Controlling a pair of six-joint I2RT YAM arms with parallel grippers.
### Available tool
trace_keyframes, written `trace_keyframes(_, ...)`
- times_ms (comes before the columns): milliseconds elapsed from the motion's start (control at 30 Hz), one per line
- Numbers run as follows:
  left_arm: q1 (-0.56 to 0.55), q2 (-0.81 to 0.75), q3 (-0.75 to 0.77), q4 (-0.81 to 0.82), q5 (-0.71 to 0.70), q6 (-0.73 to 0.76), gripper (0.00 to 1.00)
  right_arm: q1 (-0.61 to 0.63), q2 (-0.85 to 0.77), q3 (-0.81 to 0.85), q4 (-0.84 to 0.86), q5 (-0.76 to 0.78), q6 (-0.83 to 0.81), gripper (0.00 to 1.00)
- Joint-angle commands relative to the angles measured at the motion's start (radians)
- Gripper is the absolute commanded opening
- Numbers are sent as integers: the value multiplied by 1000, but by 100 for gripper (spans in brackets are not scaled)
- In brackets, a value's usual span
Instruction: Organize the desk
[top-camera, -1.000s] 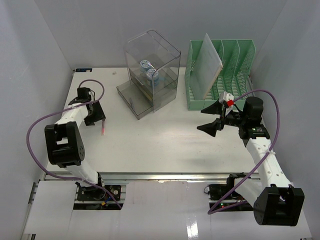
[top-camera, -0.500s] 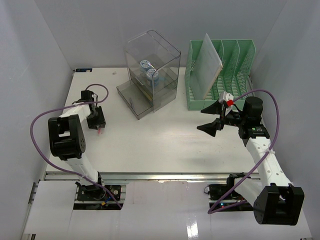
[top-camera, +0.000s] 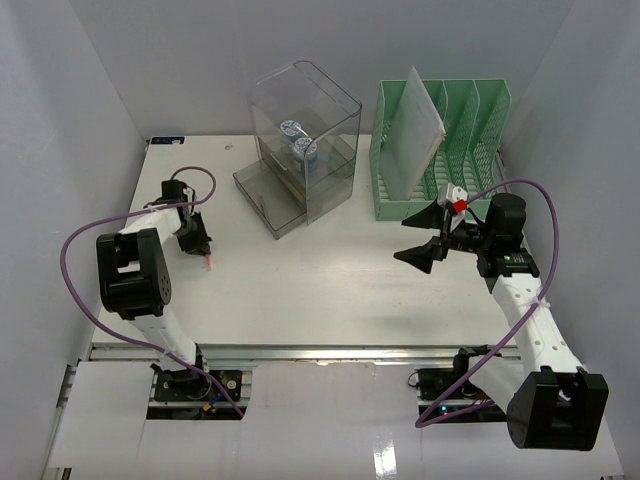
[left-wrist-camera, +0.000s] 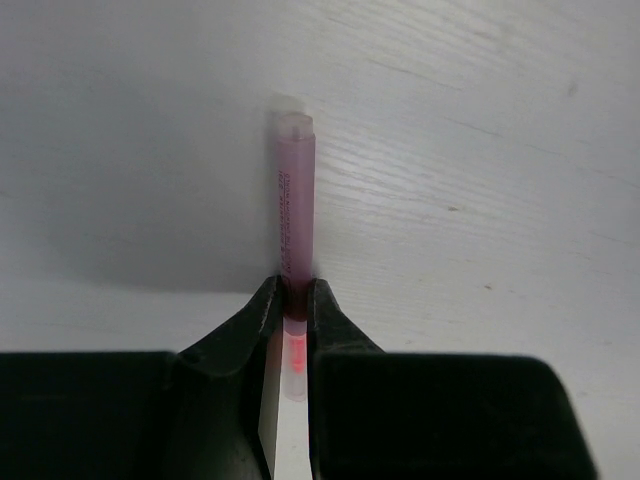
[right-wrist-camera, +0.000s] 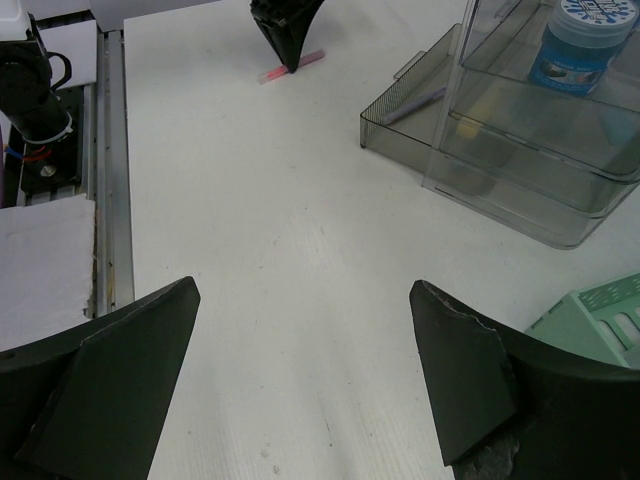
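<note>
Wrist footage from the left arm is showing what the overhead view cannot: the left fingers (left-wrist-camera: 264, 312) are clamping together on one end of a pink pen (left-wrist-camera: 295, 200), which is lying flat on the white desk (left-wrist-camera: 480, 120) and pointing straight away from the camera, its cap end at the near tip. From above, the same pink pen (top-camera: 207, 261) is appearing only as a small sliver just beyond the left fingers (top-camera: 199, 242), on the left side of the desk (top-camera: 330, 290).

The right wrist camera is giving the low, sideways look (the only one reaching inside the drawers): a purple pen (right-wrist-camera: 415, 103) is lying in the open bottom tray of the clear organiser (right-wrist-camera: 540, 160), and a blue-lidded jar (right-wrist-camera: 585, 40) is sitting on a shelf above it. The overhead view alone is showing the whole green file rack (top-camera: 445, 140) at the back right, with a white folder (top-camera: 412, 125) leaning in its leftmost slot.

The left arm is folding sharply at the elbow and reaching back, its wrist pointing down at the desk. The right arm is stretching up from its base, its wrist turning toward the middle, and the right fingers (right-wrist-camera: 110, 370) are hanging above the desk, spread wide apart and holding nothing.
</note>
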Motion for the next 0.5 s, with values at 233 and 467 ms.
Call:
trace_keyframes(233,-22,-87,-25,445,676,-534,7,-4,3,0,21,-17,-10,93)
trace_keyframes(467,-91,49,90,579,682,-710,11,-3,12,4,21,-17,-23,93)
